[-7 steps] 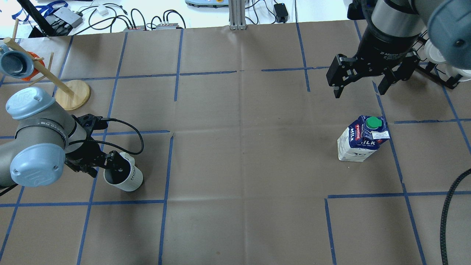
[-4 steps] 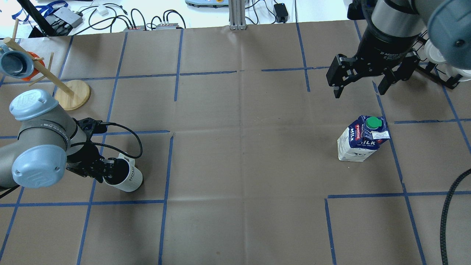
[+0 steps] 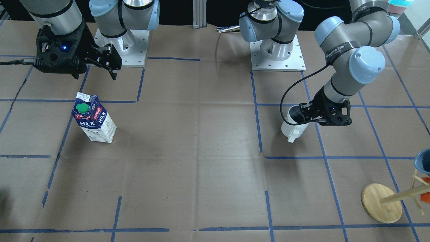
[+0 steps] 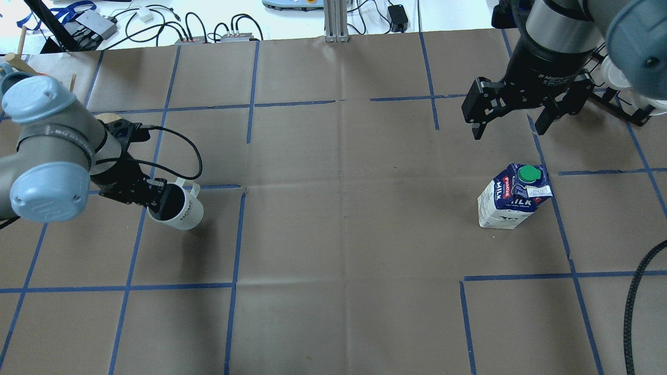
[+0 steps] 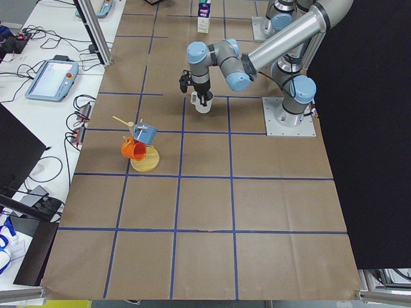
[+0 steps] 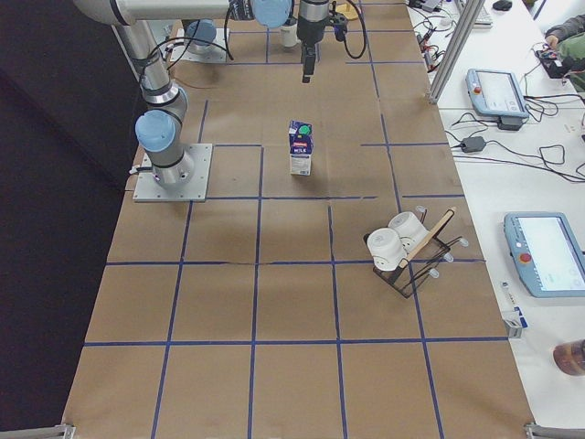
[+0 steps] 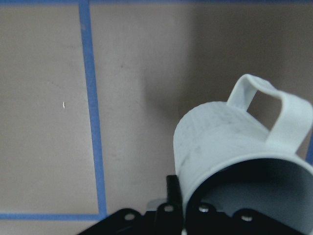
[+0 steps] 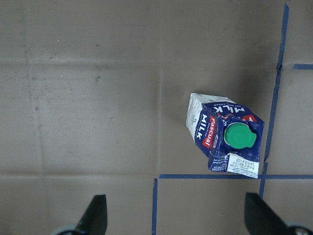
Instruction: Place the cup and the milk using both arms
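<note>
The left gripper (image 4: 152, 198) pinches the rim of the upright cup (image 4: 183, 212), well apart from the milk (image 4: 513, 200), toward the robot's left. The right gripper (image 4: 509, 130) hangs above the upright milk, fingers spread wide, not touching it.

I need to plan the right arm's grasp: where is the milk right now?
In the overhead view the milk stands upright on the table's right side, lower in the picture than the open right gripper, untouched.

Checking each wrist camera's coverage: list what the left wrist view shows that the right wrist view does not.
Only the left wrist view: the cup, held by its rim in the left gripper. Only the right wrist view: the milk, standing free below the right gripper, jaws wide open. Both: brown table paper with blue tape lines.
</note>
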`<state>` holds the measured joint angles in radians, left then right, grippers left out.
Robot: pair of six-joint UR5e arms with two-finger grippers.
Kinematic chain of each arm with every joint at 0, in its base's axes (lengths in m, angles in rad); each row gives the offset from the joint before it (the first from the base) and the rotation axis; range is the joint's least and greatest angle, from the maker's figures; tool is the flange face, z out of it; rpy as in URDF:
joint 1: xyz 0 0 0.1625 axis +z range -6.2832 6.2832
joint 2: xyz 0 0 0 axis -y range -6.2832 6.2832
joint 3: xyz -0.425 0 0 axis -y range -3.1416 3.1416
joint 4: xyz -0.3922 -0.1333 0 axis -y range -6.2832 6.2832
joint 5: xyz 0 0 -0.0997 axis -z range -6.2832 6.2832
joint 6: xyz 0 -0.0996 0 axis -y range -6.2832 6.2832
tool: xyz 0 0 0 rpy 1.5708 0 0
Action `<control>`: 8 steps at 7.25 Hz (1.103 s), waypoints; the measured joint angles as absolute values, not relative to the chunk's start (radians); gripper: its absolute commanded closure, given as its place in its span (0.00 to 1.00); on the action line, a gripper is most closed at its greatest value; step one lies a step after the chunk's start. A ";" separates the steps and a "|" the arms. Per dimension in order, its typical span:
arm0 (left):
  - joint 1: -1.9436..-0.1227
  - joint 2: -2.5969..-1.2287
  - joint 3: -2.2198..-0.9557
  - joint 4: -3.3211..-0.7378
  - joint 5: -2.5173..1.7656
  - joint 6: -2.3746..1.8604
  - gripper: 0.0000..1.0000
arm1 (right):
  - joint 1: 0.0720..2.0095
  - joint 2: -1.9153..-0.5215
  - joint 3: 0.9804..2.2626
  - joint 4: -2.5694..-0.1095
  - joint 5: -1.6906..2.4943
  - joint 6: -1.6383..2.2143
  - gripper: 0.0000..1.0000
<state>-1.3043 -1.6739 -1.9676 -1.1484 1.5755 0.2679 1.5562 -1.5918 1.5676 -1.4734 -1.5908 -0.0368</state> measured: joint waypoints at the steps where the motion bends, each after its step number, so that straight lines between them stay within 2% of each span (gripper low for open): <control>1: -1.390 -1.746 -1.860 -1.150 1.566 0.184 1.00 | 1.556 -1.592 1.568 -1.473 -1.591 -0.037 0.00; 5: -1.673 -2.048 -1.463 -1.151 1.562 -0.143 1.00 | 1.557 -1.592 1.568 -1.472 -1.591 -0.037 0.00; 6: -1.716 -2.111 -1.401 -1.151 1.560 -0.201 1.00 | 1.557 -1.592 1.568 -1.473 -1.591 -0.037 0.00; 8: -1.744 -2.168 -1.355 -1.152 1.521 -0.296 1.00 | 1.556 -1.592 1.568 -1.474 -1.590 -0.037 0.00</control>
